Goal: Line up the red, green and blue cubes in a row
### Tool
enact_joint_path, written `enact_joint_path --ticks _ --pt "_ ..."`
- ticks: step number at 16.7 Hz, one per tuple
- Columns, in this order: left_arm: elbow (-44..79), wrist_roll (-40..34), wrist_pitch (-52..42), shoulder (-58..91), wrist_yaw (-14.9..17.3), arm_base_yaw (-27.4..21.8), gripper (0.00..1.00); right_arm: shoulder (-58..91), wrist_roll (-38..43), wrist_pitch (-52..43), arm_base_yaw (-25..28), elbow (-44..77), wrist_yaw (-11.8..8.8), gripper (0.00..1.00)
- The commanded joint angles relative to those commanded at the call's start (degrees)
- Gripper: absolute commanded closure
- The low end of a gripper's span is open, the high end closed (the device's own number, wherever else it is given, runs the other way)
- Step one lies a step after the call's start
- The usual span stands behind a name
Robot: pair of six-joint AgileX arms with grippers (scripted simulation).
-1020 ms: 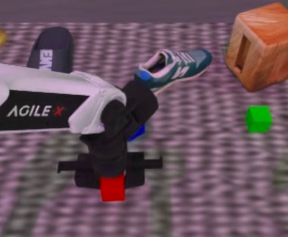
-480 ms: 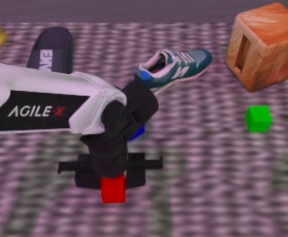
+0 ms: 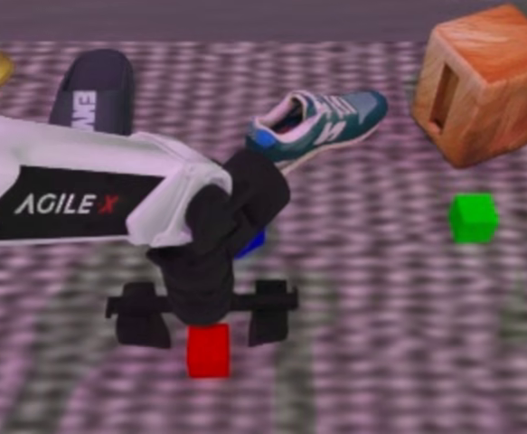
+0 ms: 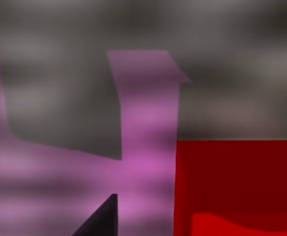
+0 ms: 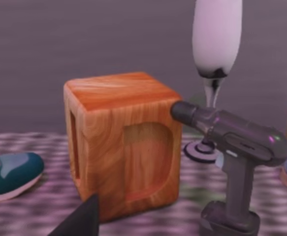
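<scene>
Left claw [image 3: 208, 315] hangs low over the red cube [image 3: 208, 350], fingers spread wide apart, cube resting free on the bench [image 3: 381, 344] between them.

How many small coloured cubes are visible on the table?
3: red cube between the open left gripper fingers; green cube at right; blue cube mostly hidden under the left arm.

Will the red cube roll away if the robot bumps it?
Probably not. The red cube has flat faces and sits flat on the table, so it would likely slide, not roll. It looks glossy, so it may slip. The left gripper is open around it, its fingers set apart on either side.
</scene>
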Motion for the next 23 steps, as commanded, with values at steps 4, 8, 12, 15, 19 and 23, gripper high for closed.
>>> enact_joint_path --ticks 4,8,12,15,19,23 --pt "0.0 0.0 0.0 0.0 0.0 0.0 0.0 0.0 0.0 0.0 0.0 0.0 0.0 0.0" --pt "0.7 0.0 -1.0 -0.4 0.0 0.0 0.0 0.0 0.0 0.0 0.0 0.0 0.0 0.0" --pt "5.0 -0.4 -8.8 -3.4 0.0 0.5 0.0 0.0 0.0 0.0 0.0 0.0 0.0 0.0" --pt "8.1 -0.4 -14.4 -5.9 0.0 0.8 0.0 0.0 0.0 0.0 0.0 0.0 0.0 0.0" --pt "8.8 -0.4 -15.3 -6.6 0.0 0.9 0.0 0.0 0.0 0.0 0.0 0.0 0.0 0.0" --pt "7.2 -0.3 -14.2 -7.8 -0.1 1.4 0.0 1.7 0.2 -1.2 0.4 1.7 -0.1 0.0"
